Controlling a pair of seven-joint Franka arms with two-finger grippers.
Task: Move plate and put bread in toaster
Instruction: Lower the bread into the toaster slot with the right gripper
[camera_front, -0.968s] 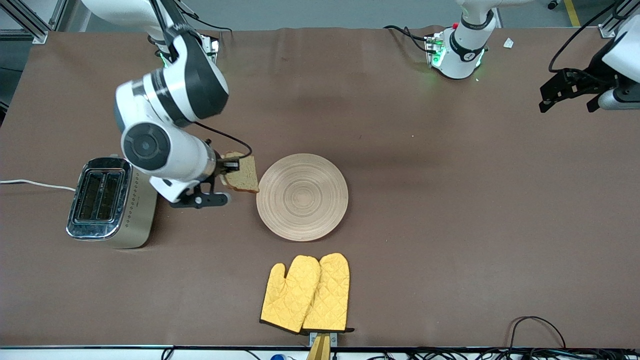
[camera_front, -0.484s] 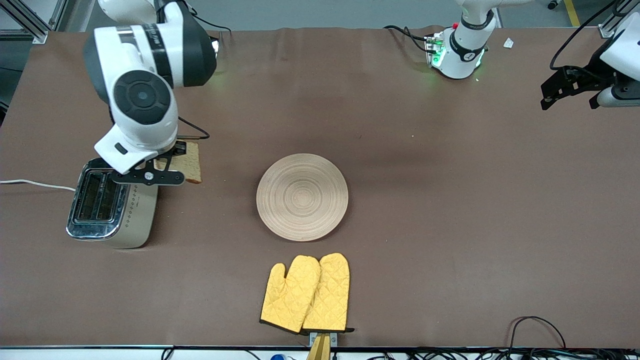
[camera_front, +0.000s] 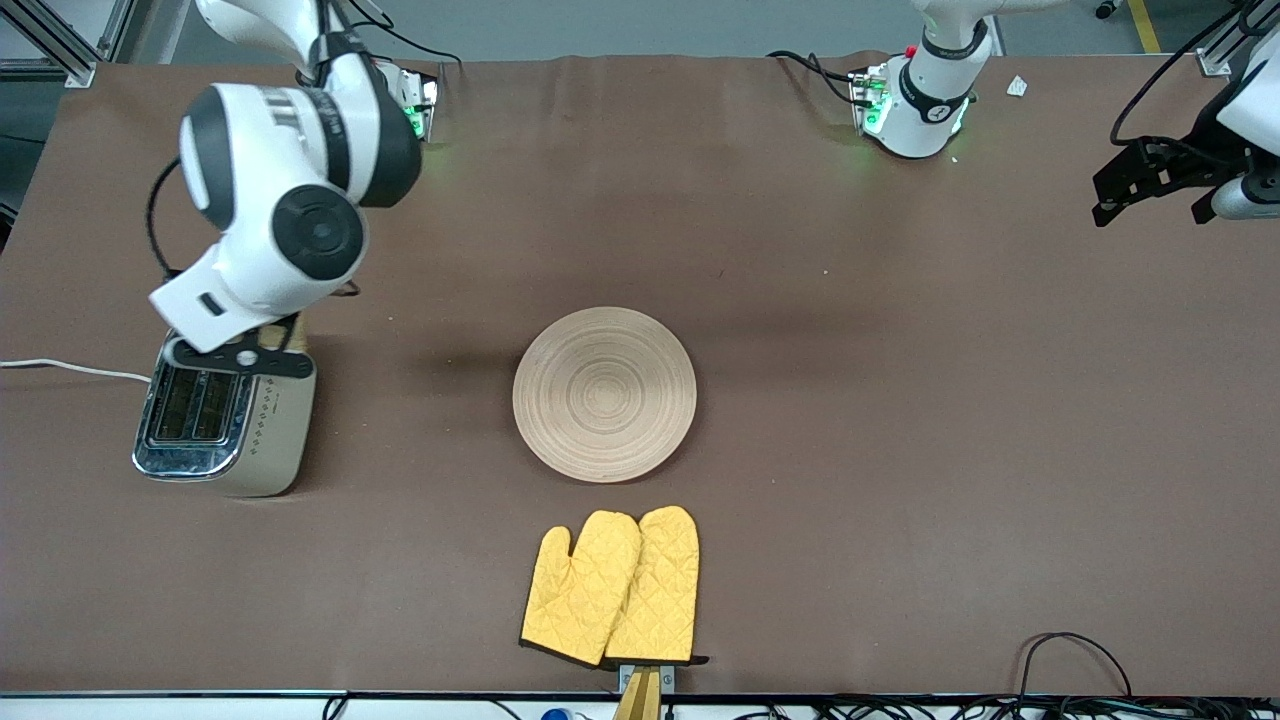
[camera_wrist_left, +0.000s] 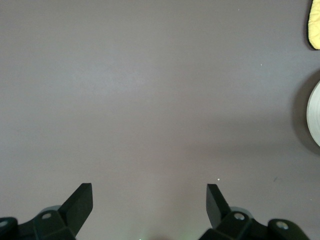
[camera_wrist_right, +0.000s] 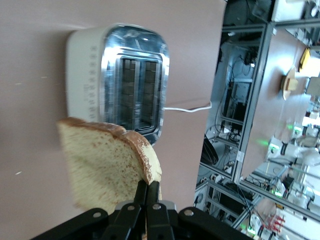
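My right gripper (camera_wrist_right: 148, 186) is shut on the crust edge of the bread (camera_wrist_right: 107, 165), a pale speckled slice with a brown crust. It holds the slice in the air over the end of the toaster (camera_front: 222, 418) that lies farther from the front camera. In the front view the right wrist (camera_front: 262, 340) hides the bread. The toaster's two slots (camera_wrist_right: 132, 90) show empty. The round wooden plate (camera_front: 604, 393) lies bare at mid-table. My left gripper (camera_wrist_left: 149, 195) is open and empty, waiting in the air (camera_front: 1150, 180) over the left arm's end of the table.
A pair of yellow oven mitts (camera_front: 612, 585) lies nearer the front camera than the plate. The toaster's white cord (camera_front: 70, 368) runs off the right arm's end of the table. The left wrist view shows the plate's edge (camera_wrist_left: 315, 112) and a mitt's tip (camera_wrist_left: 315, 25).
My right gripper has carried the bread from beside the plate to over the toaster's end. The left gripper has drifted slightly. The plate has not moved.
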